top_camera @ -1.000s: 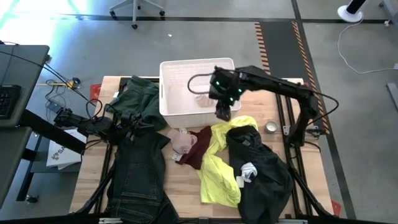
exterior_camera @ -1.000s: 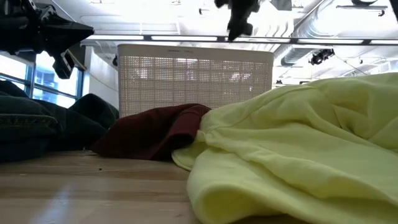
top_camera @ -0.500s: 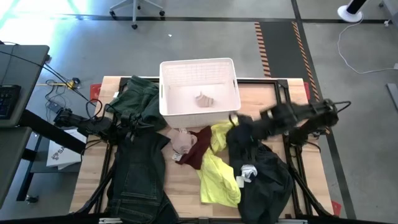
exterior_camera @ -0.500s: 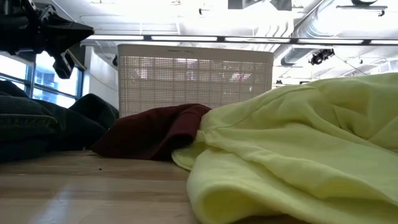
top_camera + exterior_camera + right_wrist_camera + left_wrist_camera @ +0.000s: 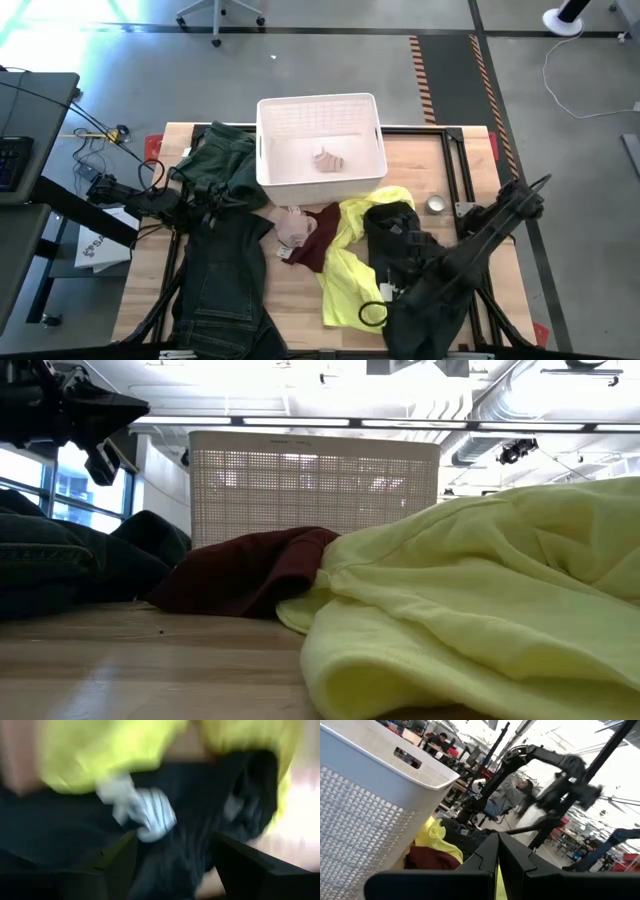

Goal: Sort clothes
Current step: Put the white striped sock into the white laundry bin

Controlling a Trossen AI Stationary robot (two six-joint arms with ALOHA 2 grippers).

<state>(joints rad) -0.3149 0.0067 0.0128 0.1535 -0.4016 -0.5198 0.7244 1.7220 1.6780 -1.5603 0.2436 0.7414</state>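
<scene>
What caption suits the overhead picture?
Right gripper above a black garment beside a bright yellow shirt; white lattice basket behind.

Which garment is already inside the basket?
The small beige-pink piece. It alone lies on the floor of the white basket; the jeans, yellow shirt, maroon piece and the rest lie on the table.

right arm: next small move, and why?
Probably lower the right gripper straight down and close on the white piece. Its fingers are open and hover above the black garment, with the white piece lying on it roughly between them. The left gripper waits, shut, beside the basket.
</scene>
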